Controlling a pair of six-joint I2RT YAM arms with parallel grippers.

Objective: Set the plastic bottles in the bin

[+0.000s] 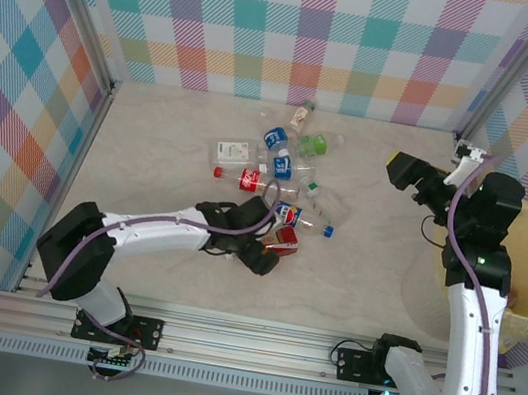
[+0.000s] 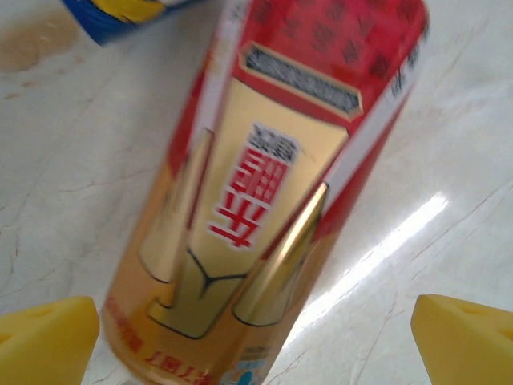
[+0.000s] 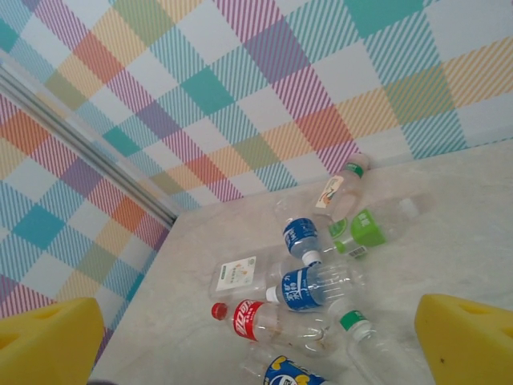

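arms (image 1: 158, 237): white, black joints | cables (image 1: 474, 283): purple | fingertips (image 2: 48, 341): yellow, apparently foam

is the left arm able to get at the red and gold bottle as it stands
Probably yes. The left gripper is open with the red and gold bottle lying between its yellow fingertips, nothing on top of it. A blue-labelled bottle sits close at its far end.
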